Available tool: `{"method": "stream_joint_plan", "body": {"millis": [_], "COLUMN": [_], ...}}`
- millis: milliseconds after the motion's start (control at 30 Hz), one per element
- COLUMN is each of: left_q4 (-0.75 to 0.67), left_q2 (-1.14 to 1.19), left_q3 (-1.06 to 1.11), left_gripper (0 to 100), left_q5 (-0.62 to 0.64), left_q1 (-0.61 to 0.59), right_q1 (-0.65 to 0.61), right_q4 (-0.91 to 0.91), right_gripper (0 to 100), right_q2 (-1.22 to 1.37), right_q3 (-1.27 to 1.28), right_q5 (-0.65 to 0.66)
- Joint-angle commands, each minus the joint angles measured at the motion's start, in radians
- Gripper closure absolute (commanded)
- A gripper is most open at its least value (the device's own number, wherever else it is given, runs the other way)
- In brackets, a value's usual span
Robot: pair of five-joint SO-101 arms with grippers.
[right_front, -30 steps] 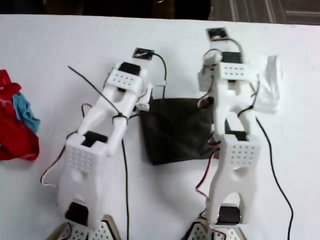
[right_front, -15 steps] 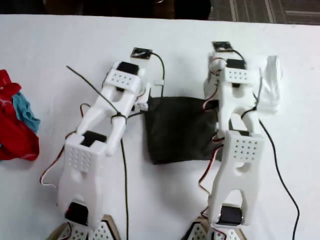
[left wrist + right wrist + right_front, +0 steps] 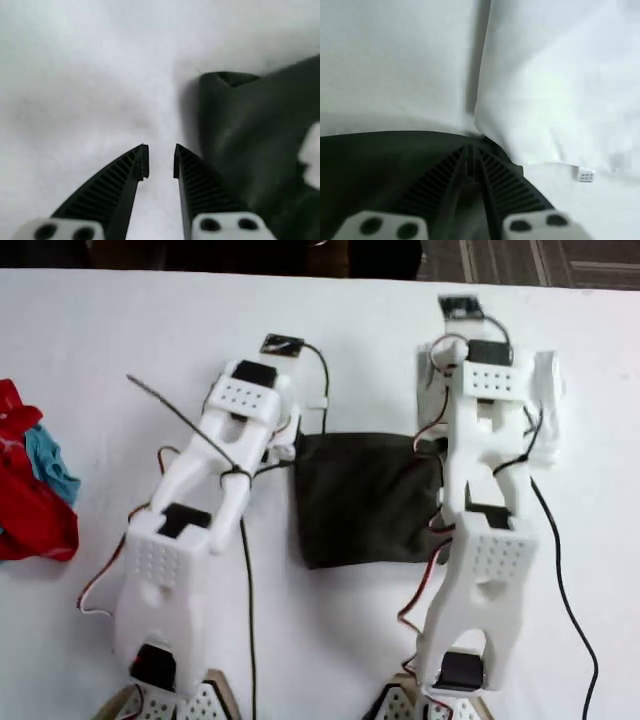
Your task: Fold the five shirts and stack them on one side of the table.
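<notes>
Status: dark shirt [image 3: 365,498] flat on the table [image 3: 130,330], folded to a rough rectangle, between the two arms.

Right gripper [image 3: 471,152] at the shirt's far right corner, fingers pressed together, apparently pinching the hem. Grip likely meant to drag the bundle toward the right side or square it up.

Just beside that corner, touching or nearly so: white shirt [image 3: 560,100], at the right side of the table. Possibly the start of the stack; cannot tell how neatly folded.

Left gripper [image 3: 160,161] low over bare table, just beside the dark shirt's far left edge. Fingers slightly spread, narrow gap, holding nothing. Probably placed there to steady or take the opposite corner.

Well apart, at the table's left edge: red shirt [image 3: 30,510] with blue shirt [image 3: 50,465] bunched against it, both unfolded in a heap.

Judged early in the task. All shirts straight on the tabletop, not in anything.
</notes>
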Motion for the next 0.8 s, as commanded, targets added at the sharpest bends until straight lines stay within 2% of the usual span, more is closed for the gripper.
{"method": "stream_joint_plan", "body": {"millis": [0,167,300,467,567,767], "left_q4": [0.058,-0.002,-0.123,-0.242,-0.261,-0.252], "left_q2": [-0.129,-0.146,-0.127,-0.061,-0.006,0.072], "left_q3": [-0.03,-0.03,-0.001,0.012,0.01,0.01], "left_gripper": [89,89,89,89,89,89], "left_q5": [0.003,0.003,0.002,0.002,0.002,0.0], "left_q1": [0.052,0.129,0.172,0.173,0.172,0.135], "right_q1": [0.027,0.087,0.133,0.119,0.116,0.139], "right_q4": [0.059,0.068,-0.091,-0.272,-0.334,-0.453], "right_gripper": [98.0,98.0,98.1,98.1,98.1,98.1], "right_q2": [-0.145,-0.249,-0.406,-0.679,-0.828,-0.96], "right_q3": [-0.005,0.229,0.586,1.049,1.241,1.511], "right_q5": [-0.011,-0.005,0.031,0.071,0.074,0.203]}}
